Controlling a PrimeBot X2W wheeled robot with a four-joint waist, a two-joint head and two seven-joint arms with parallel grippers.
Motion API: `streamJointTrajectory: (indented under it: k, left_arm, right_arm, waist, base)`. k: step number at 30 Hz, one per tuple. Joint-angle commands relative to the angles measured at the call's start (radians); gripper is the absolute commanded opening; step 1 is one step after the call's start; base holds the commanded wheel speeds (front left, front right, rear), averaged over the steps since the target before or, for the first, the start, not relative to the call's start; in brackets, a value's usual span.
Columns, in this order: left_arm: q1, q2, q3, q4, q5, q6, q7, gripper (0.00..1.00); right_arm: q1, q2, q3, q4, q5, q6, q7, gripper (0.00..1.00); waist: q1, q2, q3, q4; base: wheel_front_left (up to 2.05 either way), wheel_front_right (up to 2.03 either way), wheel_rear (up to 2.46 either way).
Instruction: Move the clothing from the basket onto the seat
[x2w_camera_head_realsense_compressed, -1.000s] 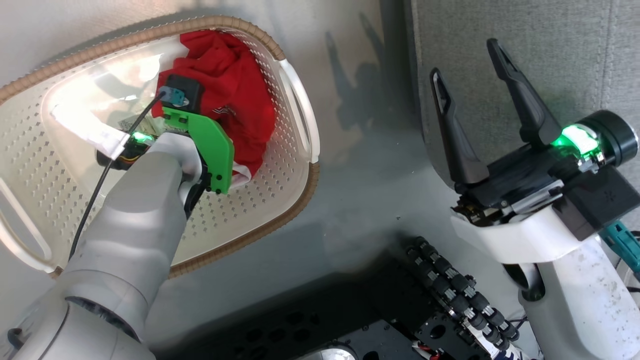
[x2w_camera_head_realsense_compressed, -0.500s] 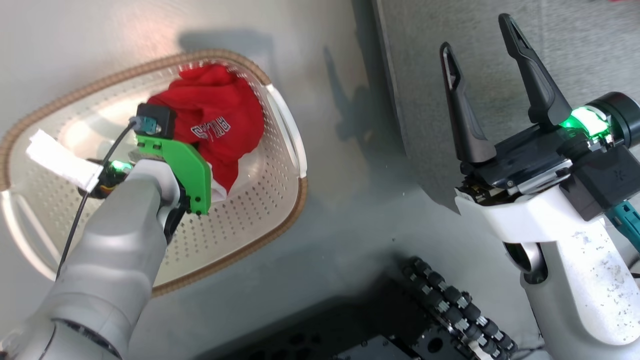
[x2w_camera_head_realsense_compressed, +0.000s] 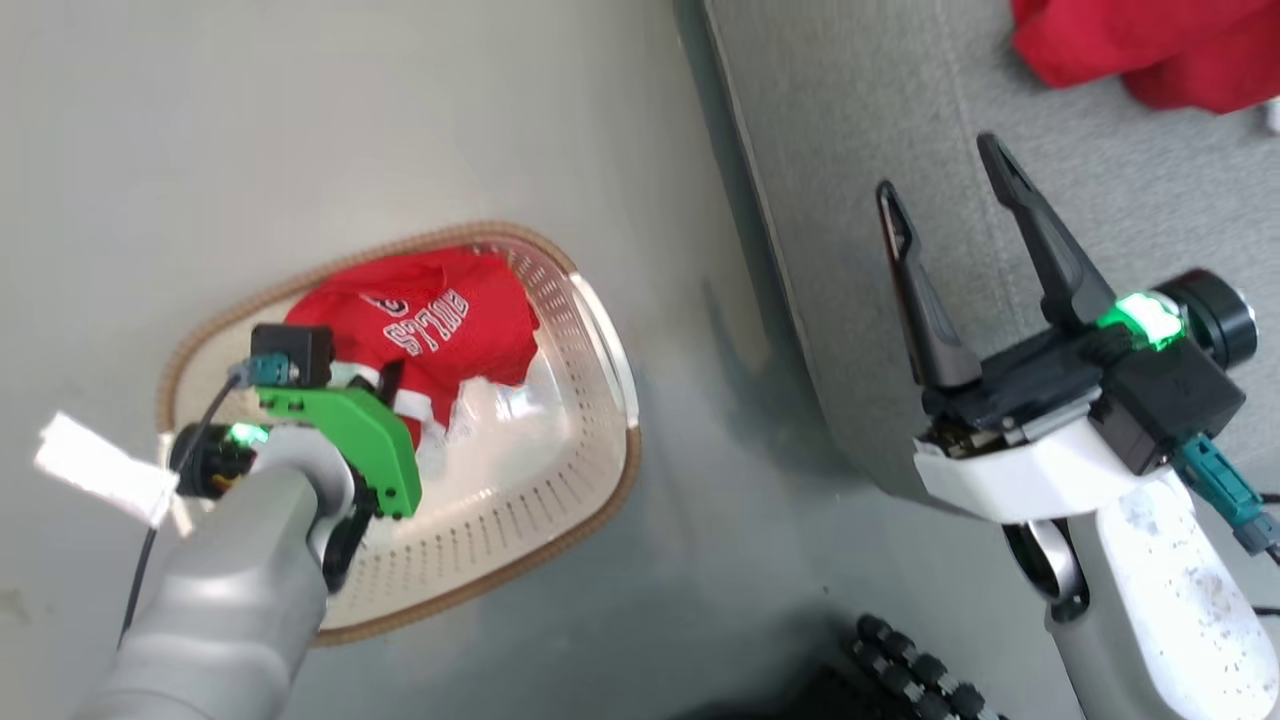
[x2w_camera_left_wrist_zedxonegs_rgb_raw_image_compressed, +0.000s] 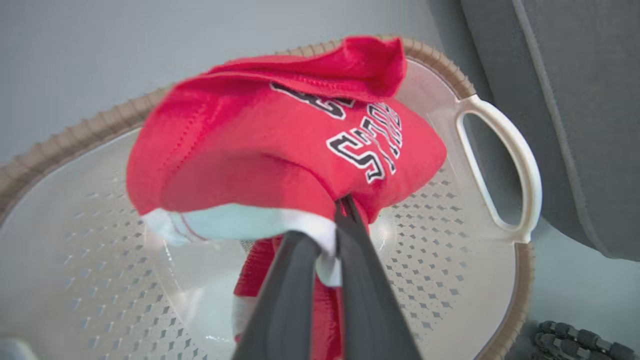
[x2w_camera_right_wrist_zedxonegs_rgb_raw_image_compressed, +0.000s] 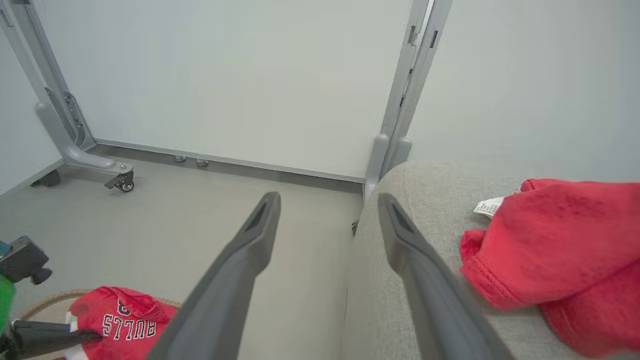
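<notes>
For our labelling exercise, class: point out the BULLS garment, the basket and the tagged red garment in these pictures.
BULLS garment (x2w_camera_left_wrist_zedxonegs_rgb_raw_image_compressed: 300, 165), left wrist view, red fabric beside the lettering.
basket (x2w_camera_left_wrist_zedxonegs_rgb_raw_image_compressed: 450, 300), left wrist view, perforated wall.
tagged red garment (x2w_camera_right_wrist_zedxonegs_rgb_raw_image_compressed: 560, 240), right wrist view, middle of its fabric.

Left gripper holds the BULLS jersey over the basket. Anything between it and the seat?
Nothing on the bare floor between. The jersey must clear the basket's handle on the seat side; the open right gripper hovers over the seat's near edge.
</notes>
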Motion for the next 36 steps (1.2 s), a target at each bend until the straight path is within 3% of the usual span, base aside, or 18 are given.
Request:
streamJointTrajectory:
  k: [1, 9, 17, 24, 36]
  left_arm:
    - [0.032, 0.007, -0.013, -0.019, -0.014, -0.003, -0.018, 0.0]
    - [0.121, 0.03, -0.046, -0.135, -0.045, -0.003, -0.085, 0.0]
    - [0.257, 0.041, 0.172, -0.368, 0.079, -0.003, -0.086, 0.0]
    - [0.433, 0.011, 0.383, -0.625, 0.215, -0.003, -0.086, 0.0]
    - [0.595, 0.014, 0.446, -1.033, 0.283, -0.003, -0.085, 0.0]
  right_arm:
    - [0.031, -0.007, -0.006, 0.01, 0.008, -0.002, -0.002, 1.0]
    - [0.123, -0.033, -0.006, 0.049, 0.004, -0.002, -0.002, 1.0]
    - [0.218, -0.037, 0.006, 0.083, 0.004, -0.002, -0.002, 1.0]
    - [0.285, -0.037, 0.025, 0.101, 0.007, -0.002, -0.002, 1.0]
    - [0.321, -0.042, 0.041, 0.112, 0.012, -0.002, -0.002, 1.0]
  waist:
    - [0.0001, 0.0, -0.162, 0.057]
    - [0.0001, 0.0, -0.35, 0.112]
    - [0.0001, 0.0, -0.529, 0.145]
    - [0.0001, 0.0, -0.642, 0.151]
    - [0.0001, 0.0, -0.702, 0.159]
  base:
    - [0.0, 0.0, 0.0]
    - [0.0, 0.0, 0.0]
    - [0.0, 0.0, 0.0]
    - [0.0, 0.0, 0.0]
    - [0.0, 0.0, 0.0]
